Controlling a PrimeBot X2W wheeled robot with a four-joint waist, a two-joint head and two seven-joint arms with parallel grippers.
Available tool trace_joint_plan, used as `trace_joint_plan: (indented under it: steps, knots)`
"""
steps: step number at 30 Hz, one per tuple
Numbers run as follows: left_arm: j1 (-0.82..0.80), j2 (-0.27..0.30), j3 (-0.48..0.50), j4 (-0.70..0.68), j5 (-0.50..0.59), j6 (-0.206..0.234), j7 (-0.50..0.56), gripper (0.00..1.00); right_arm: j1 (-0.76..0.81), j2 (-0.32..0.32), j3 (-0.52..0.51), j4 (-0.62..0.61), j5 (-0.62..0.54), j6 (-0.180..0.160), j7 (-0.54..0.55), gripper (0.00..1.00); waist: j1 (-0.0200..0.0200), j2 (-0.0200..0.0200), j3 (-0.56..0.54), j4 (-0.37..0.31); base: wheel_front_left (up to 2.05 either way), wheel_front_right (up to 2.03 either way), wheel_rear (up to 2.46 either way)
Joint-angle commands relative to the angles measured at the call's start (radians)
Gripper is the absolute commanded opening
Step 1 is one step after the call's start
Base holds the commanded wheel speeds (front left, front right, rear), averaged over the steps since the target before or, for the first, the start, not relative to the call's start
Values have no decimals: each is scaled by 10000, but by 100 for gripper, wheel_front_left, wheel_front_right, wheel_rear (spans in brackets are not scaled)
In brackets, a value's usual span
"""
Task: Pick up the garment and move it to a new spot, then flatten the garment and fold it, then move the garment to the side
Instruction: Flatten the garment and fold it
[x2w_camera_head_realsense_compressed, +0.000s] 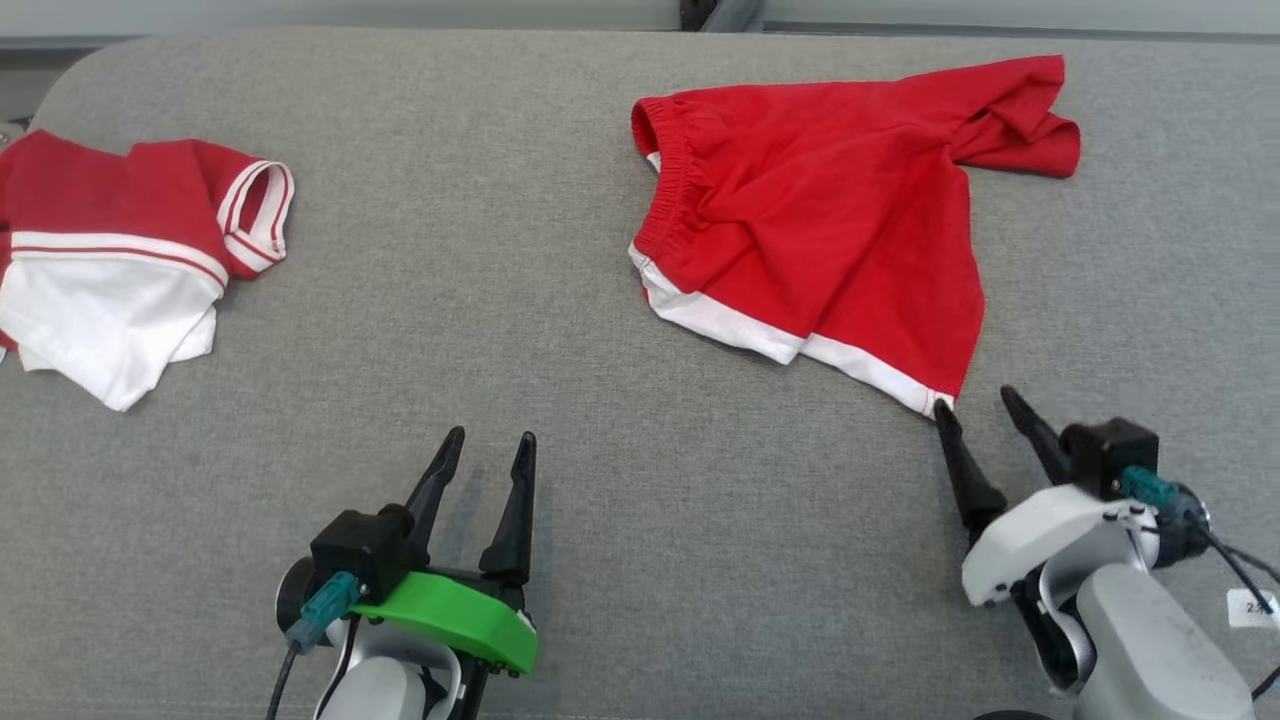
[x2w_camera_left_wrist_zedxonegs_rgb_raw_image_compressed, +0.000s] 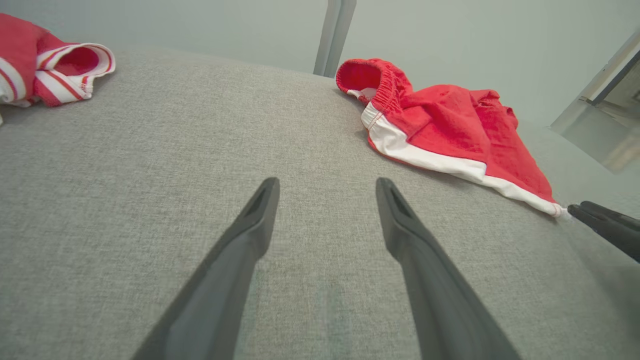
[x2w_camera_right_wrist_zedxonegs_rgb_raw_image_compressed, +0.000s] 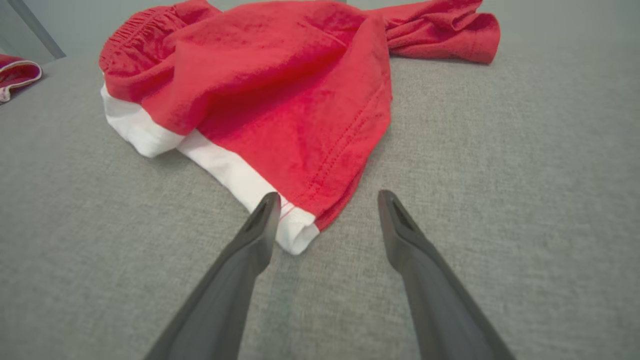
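The red shorts (x2w_camera_head_realsense_compressed: 810, 220) lie rumpled on the right half of the grey padded surface (x2w_camera_head_realsense_compressed: 500, 320). Their white-trimmed hem corner sits between the spread, empty fingers of the right gripper (x2w_camera_head_realsense_compressed: 975, 400), and the cloth stretches away and leftward from it. The left gripper (x2w_camera_head_realsense_compressed: 491, 437), equally wide open and empty, stands well apart.

The table (x2w_camera_head_realsense_compressed: 600, 560) carries a grey woven fabric cover with an even texture, and its far left corner is rounded. A plain, pale grey-green wall (x2w_camera_left_wrist_zedxonegs_rgb_raw_image_compressed: 200, 25) stands behind the far edge. A grey vertical post (x2w_camera_left_wrist_zedxonegs_rgb_raw_image_compressed: 334, 35) rises against this wall near the middle of that edge. In the left wrist view, a blurred, shiny metal panel (x2w_camera_left_wrist_zedxonegs_rgb_raw_image_compressed: 595, 125) stands at the right. Lighting is even and diffuse, and shadows are soft.
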Motion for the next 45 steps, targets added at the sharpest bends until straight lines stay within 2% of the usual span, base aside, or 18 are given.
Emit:
trace_joint_plan:
  steps: [1, 5, 15, 17, 18, 19, 20, 25, 36, 37, 38, 45]
  knots:
    - [174, 37, -44, 40, -25, -51, 4, 100, 281, 26, 133, -140, 192, -15, -29, 100, 0, 0, -356, -395, 0, 0, 0]
    - [233, 37, -85, 111, -5, -71, 5, 100, 573, 43, 610, 11, 415, -15, -31, 100, 0, 0, -293, -290, 0, 0, 0]
    - [242, 35, 79, 127, 61, -108, 4, 100, -14, 138, 693, 488, 365, -15, -31, 100, 0, 0, -7, 260, 0, 0, 0]
    - [256, 33, 111, 138, 66, -113, 5, 100, -40, 212, 683, 617, 434, -15, -30, 40, 0, 0, 22, 290, 0, 0, 0]
    - [256, 33, 111, 138, 66, -113, 5, 100, -40, 212, 683, 617, 434, -15, -30, 40, 0, 0, 22, 290, 0, 0, 0]
    - [251, 33, 123, 141, 67, -116, 4, 100, -78, 214, 652, 663, 427, -15, -30, 8, 0, 0, 34, 292, 0, 0, 0]
    - [250, 33, 137, 144, 59, -117, 4, 100, -99, 220, 622, 708, 390, -15, -30, 0, 0, 0, 41, 287, 0, 0, 0]
    - [216, 32, 210, 205, 108, -128, 4, 100, 174, 67, 476, 544, 274, -15, -29, 0, 0, 0, -33, -19, 0, 0, 0]
    - [-491, 35, -91, 328, 102, -149, 4, 100, 846, -417, 459, 100, -245, -15, -30, 0, 0, 0, 0, -1236, 0, 0, 0]
    - [-615, 36, -120, 397, 138, -152, 4, 100, 837, -456, 460, 235, -326, -15, -30, 22, 0, 0, 36, -1324, 0, 0, 0]
    - [-753, 36, -130, 454, 123, -155, 4, 100, 769, -488, 389, 300, -417, -15, -30, 100, 0, 0, 81, -1418, 0, 0, 0]
    - [-2214, 38, 183, 1243, 504, -159, 4, 100, 490, -282, -128, -8, -936, -15, -30, 100, 0, 0, 624, -2293, 0, 0, 0]
